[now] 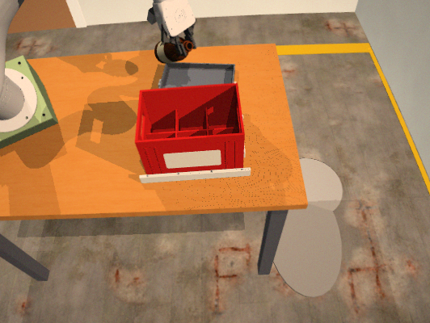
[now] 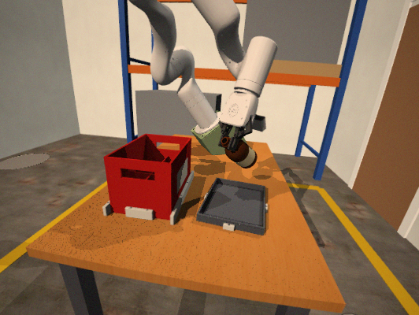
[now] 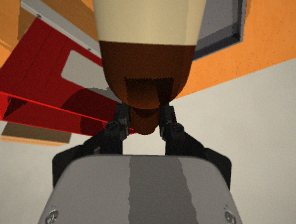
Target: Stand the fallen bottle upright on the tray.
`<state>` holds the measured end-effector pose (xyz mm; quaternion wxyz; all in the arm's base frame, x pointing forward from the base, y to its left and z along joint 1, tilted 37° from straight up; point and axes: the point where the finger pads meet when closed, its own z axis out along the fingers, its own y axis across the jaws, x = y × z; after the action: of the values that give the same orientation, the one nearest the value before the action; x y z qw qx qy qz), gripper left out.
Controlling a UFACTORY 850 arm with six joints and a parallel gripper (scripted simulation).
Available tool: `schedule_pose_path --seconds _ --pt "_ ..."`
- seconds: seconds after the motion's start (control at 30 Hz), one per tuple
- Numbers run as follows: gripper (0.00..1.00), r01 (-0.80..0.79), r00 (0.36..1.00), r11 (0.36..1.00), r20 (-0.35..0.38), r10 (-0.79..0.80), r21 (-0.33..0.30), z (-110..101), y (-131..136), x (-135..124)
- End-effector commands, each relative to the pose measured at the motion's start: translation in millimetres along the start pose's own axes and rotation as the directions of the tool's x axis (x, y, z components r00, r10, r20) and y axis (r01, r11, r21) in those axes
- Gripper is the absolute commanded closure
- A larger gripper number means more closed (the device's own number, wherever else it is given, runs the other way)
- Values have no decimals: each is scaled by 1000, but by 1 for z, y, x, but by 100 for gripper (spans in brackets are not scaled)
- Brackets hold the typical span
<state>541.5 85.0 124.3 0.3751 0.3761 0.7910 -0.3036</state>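
One bottle (image 1: pixel 170 50) is all that matters here, and from above it hangs in the air past the far edge of the grey tray (image 1: pixel 231 69), off its far-left corner, with the gripper (image 1: pixel 183 44) clamped on its neck. The red crate (image 1: pixel 190 151) sits on the table (image 1: pixel 81 178) just in front of the tray, nearer the camera.

From the side of the room the tilt shows best: the bottle (image 2: pixel 240 153) points its base down and to the right, while the neck runs up into the gripper (image 2: pixel 230 141). It is well above the tray floor and leaning, not upright. The crate (image 2: pixel 142 185) stands beside the tray, apart from the arm.

Looking along the wrist, the fingers pinch the brown neck from both sides, and the body of the bottle (image 3: pixel 147 65) stretches straight away from the gripper (image 3: pixel 145 125), cream label farthest out. I'd judge the long axis must swing until the base faces straight down, and the whole thing must come over the tray before lowering.
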Motion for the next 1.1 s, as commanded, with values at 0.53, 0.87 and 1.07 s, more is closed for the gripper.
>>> schedule_pose_path --seconds 0.53,0.87,1.07 --pt "100 -1 994 1000 113 1 0 -1 0 0" --pt "100 -1 989 1000 148 2 -2 -2 1 0" --pt "100 -2 988 1000 155 2 -3 -2 1 0"
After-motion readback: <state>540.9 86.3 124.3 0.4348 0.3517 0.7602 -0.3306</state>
